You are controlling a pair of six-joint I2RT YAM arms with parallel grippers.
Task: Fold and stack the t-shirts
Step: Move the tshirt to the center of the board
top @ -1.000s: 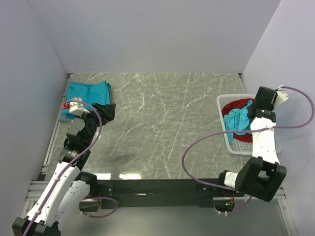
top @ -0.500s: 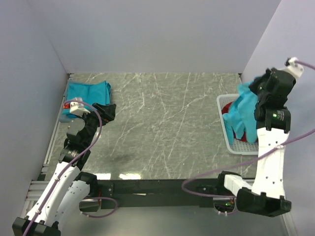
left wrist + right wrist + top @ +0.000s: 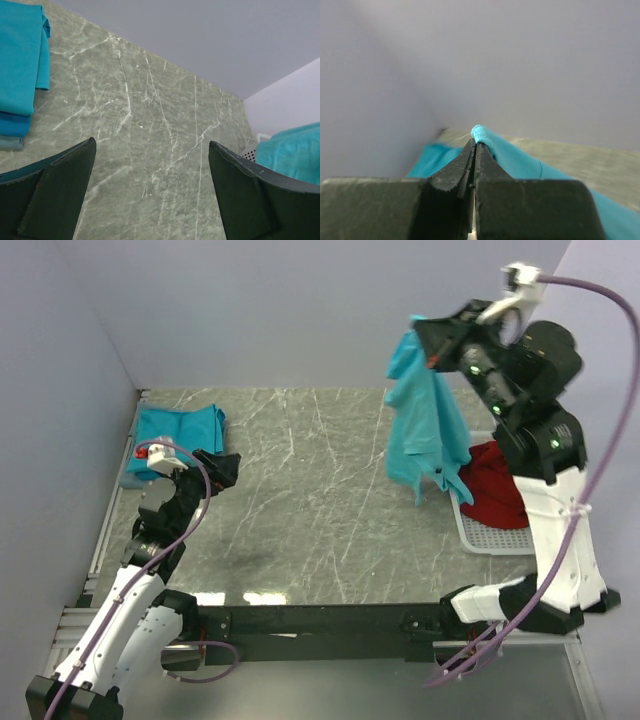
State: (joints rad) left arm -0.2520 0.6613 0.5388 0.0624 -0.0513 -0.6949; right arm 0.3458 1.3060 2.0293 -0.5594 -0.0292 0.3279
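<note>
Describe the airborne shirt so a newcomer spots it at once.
Look to the white basket at the table's right edge. Near it, the right hand pinches a turquoise shirt that dangles crumpled in mid-air. The other turquoise shirts lie folded in the far-left corner.

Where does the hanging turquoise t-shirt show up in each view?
Top external: t-shirt hangs upper right from the right gripper.
Left wrist: t-shirt at right edge.
Right wrist: t-shirt at centre, pinched between the shut jaws.
Shared landmark: marble table.
</note>
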